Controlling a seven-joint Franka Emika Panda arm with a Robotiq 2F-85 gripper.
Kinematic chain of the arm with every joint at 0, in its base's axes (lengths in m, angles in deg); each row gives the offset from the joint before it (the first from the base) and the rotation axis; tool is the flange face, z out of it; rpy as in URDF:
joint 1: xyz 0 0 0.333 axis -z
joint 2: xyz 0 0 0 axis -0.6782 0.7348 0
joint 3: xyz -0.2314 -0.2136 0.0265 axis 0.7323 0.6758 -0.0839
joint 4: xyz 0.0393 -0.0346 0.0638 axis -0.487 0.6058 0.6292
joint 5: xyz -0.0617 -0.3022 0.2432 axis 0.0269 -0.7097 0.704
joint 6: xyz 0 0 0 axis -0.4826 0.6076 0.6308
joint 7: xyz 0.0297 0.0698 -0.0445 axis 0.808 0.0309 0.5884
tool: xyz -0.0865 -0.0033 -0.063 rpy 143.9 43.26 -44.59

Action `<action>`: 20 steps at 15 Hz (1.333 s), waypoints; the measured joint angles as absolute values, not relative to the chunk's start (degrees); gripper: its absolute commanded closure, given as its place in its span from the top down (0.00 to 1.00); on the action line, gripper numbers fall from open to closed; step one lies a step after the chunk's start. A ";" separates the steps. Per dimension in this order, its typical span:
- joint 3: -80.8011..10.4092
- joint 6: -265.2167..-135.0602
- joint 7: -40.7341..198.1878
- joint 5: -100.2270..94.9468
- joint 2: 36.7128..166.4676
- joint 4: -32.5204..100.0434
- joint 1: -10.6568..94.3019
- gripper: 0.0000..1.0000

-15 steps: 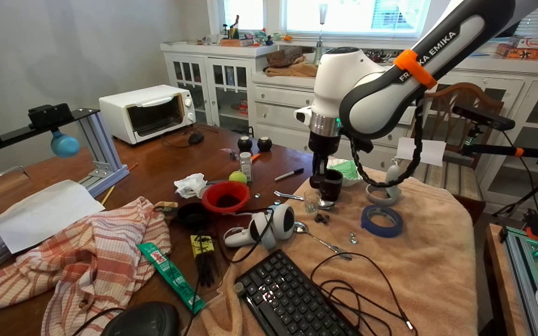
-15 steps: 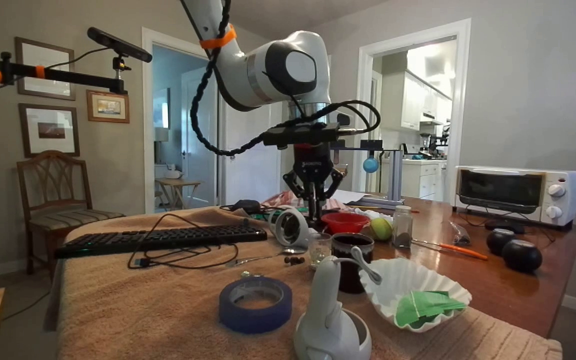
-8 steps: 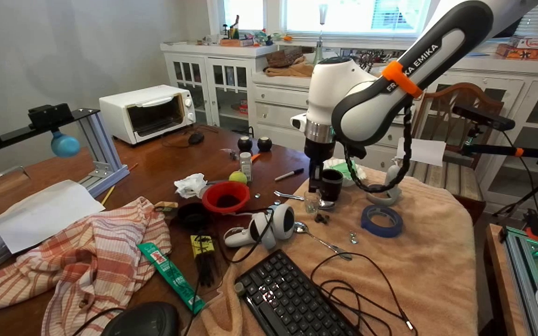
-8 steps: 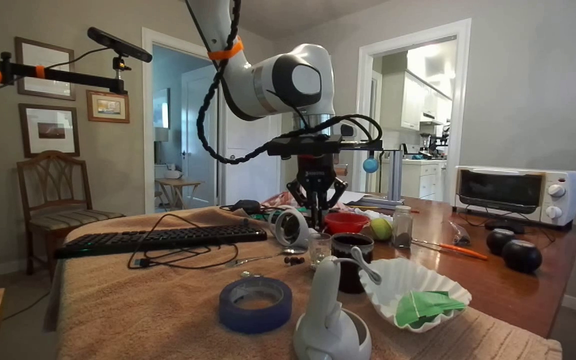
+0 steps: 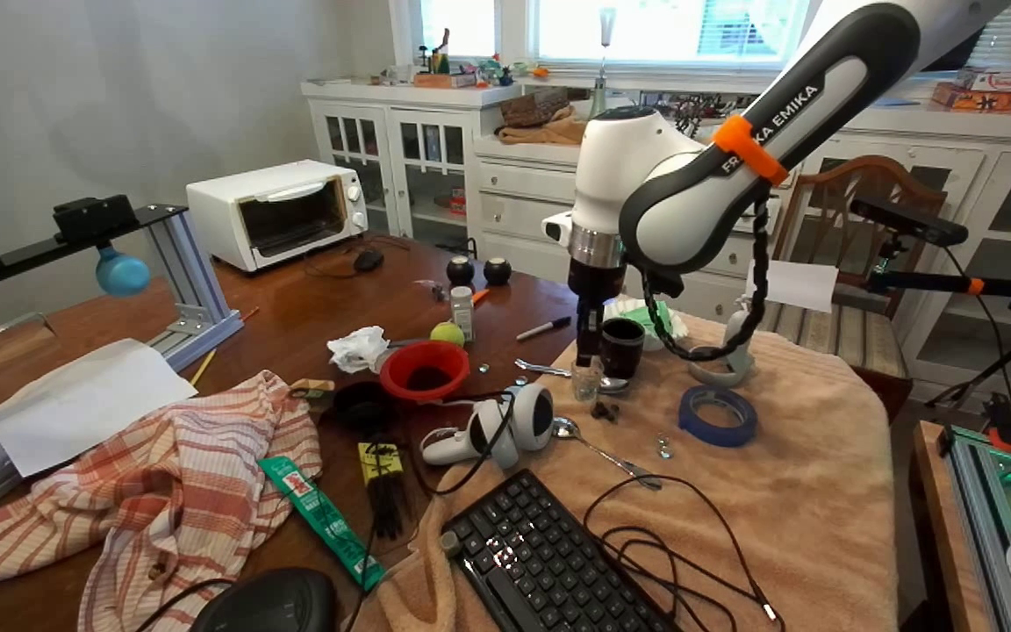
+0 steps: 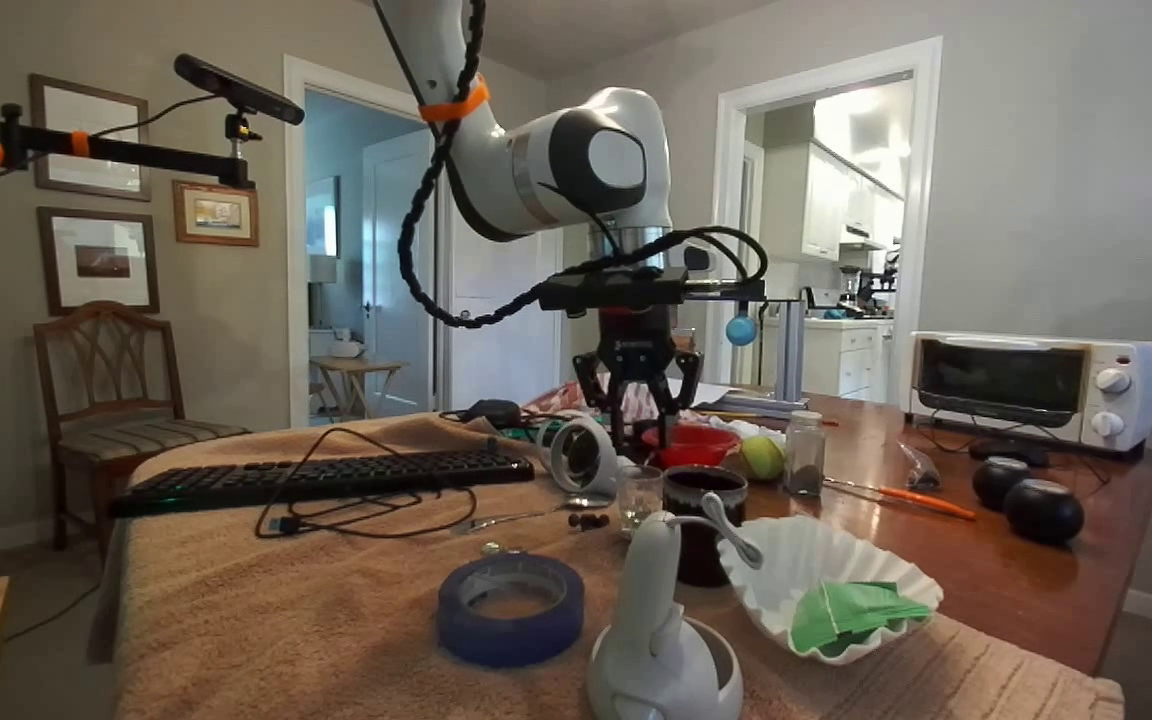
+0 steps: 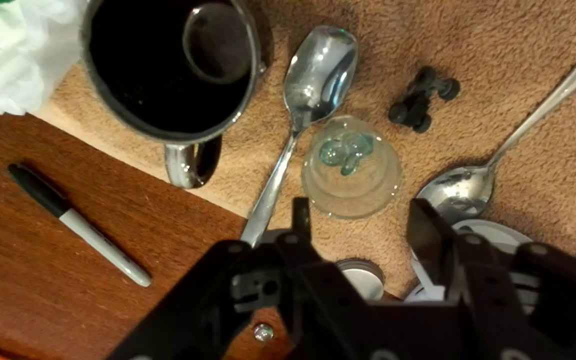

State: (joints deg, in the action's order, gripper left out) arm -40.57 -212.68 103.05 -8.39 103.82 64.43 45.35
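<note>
- Wrist view: the gripper [image 7: 361, 219] stands fairly wide, its fingers [image 7: 301, 218] apart with nothing between them; nearest is a small clear glass cup [image 7: 353, 182] on a tan terry towel [image 7: 493, 75].
- Wrist view, handling: the cup looks light, rigid, slippery and fragile, so opposite points on its side wall, below the rim, seem the safest hold; the bluish clear beads [image 7: 332, 152] inside, at least three, could roll if it tilts.
- Wrist view, count: one dark glazed ceramic mug [image 7: 183, 137], two shiny metal spoons [image 7: 318, 75], one black-capped grey marker [image 7: 80, 225], one cluster of small black knobbly pieces [image 7: 419, 102].
- In an exterior view, the fingers overlap the cup's rim, just beside the mug; contact cannot be told. Count: one red round bowl [image 5: 396, 370], one yellow-green ball [image 5: 447, 333], one black keyboard [image 5: 549, 553].
- In an exterior view, the cup looks upright in front of the parted fingers. Count: one blue ring-shaped tape roll [image 6: 496, 635], two white plastic controllers [image 6: 648, 600], one clear jar [image 6: 804, 442], two black round objects [image 6: 1043, 515], one white fluted dish [image 6: 806, 545] holding folded green paper [image 6: 851, 612].
</note>
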 measured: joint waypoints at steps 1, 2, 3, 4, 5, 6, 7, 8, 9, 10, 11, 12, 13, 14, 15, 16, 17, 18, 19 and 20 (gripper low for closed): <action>-40.55 -212.45 103.05 -8.72 103.39 64.50 45.33 0.93; -40.56 -211.68 103.07 -8.87 102.87 64.63 45.31 0.99; -40.60 -210.49 103.19 -8.89 102.31 64.79 45.28 1.00; -40.74 -208.80 103.54 -8.89 101.67 64.98 45.27 1.00; -40.92 -207.01 103.92 -8.89 101.01 65.22 45.25 1.00; -41.10 -205.49 104.39 -8.88 100.31 65.59 45.19 1.00; -41.28 -204.07 104.74 -8.88 99.49 66.14 45.11 1.00; -41.44 -202.52 104.76 -8.84 98.65 66.68 45.02 1.00; -41.55 -201.32 104.62 -8.64 97.76 67.27 44.92 1.00; -41.64 -200.14 104.31 -8.53 96.81 67.89 44.84 0.99; -41.69 -199.13 103.87 -8.34 95.93 68.42 44.79 1.00; -41.72 -197.95 103.42 -7.76 94.94 68.99 44.74 1.00; -41.73 -196.92 102.74 -7.11 94.06 69.46 44.68 1.00; -41.74 -196.03 101.95 -6.28 93.13 69.90 44.64 1.00; -41.73 -195.87 100.81 -5.61 92.17 70.46 44.63 1.00; -41.69 -195.92 99.11 -5.55 91.28 71.02 44.60 1.00; -41.66 -195.93 97.81 -5.55 90.42 71.52 44.57 1.00; -41.65 -195.93 97.14 -5.55 89.72 71.98 44.55 1.00; -41.65 -195.93 96.80 -5.55 89.33 72.27 44.54 1.00; -41.64 -195.93 96.66 -5.55 89.14 72.43 44.52 1.00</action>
State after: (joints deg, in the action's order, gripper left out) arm -41.64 -195.93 96.66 -5.55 89.14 72.43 44.52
